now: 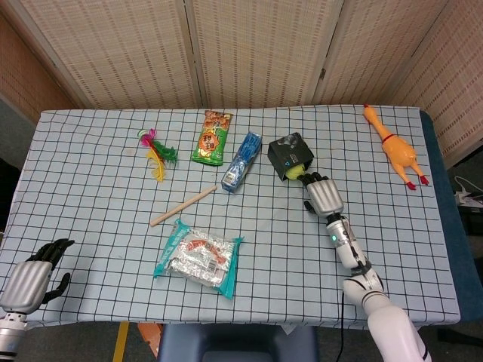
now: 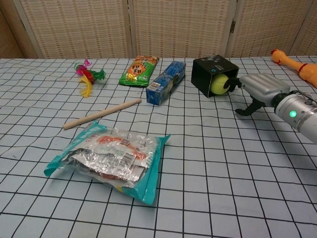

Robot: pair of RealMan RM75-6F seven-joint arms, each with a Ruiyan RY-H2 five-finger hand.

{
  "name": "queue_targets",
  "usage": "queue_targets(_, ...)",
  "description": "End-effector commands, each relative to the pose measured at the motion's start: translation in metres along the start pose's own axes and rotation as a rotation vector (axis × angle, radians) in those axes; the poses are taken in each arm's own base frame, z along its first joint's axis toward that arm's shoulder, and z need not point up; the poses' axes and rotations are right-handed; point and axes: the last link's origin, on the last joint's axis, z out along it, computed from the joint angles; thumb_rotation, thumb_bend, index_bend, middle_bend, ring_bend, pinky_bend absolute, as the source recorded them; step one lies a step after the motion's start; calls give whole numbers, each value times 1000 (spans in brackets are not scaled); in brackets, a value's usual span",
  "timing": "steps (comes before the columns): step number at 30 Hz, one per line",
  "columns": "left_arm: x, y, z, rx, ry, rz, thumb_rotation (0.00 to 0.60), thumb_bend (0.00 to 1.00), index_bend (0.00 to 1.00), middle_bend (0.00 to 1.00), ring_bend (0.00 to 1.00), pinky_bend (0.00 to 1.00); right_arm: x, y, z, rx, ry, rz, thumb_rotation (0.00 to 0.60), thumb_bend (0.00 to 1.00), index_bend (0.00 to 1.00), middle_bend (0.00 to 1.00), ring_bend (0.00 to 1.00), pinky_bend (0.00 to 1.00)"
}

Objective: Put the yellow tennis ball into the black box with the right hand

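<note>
**Ball at the mouth of the box**

Head view: my right hand (image 1: 322, 194) reaches toward the black box (image 1: 290, 154), fingers extended; the yellow tennis ball (image 1: 293, 173) sits in its open side. My left hand (image 1: 34, 276) rests at the table's near corner, fingers loosely curled, holding nothing.

Chest view: my right hand's fingers (image 2: 233, 84) are spread, their tips touching the ball (image 2: 218, 85), which is partly inside the box (image 2: 214, 74).

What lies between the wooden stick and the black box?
The blue packet lies between the stick and the box, plainly in the chest view.
</note>
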Motion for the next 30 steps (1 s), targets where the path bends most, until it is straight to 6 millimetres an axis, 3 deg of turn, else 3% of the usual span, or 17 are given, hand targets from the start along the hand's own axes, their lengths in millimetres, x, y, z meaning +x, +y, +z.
queue_targets(1, 0, 0, 0, 0, 0, 0, 600, 458, 165, 141, 161, 426, -2, -1, 0, 6, -10, 12, 600, 131, 106, 157, 79, 305)
queue_targets(5, 0, -1, 0, 2, 0, -1, 600, 458, 165, 141, 161, 426, -3, -2, -1, 14, -20, 30, 600, 100, 10, 44, 6, 228)
queue_targets(8, 0, -1, 0, 2, 1, -2, 600, 457, 165, 141, 161, 426, -4, -3, -1, 21, -25, 35, 600, 96, 0, 2, 0, 210)
queue_targets(30, 5, -3, -4, 7, 28, -9, 600, 458, 165, 147, 214, 427, -1, -12, 11, 17, -42, 53, 600, 95, 0, 0, 0, 161)
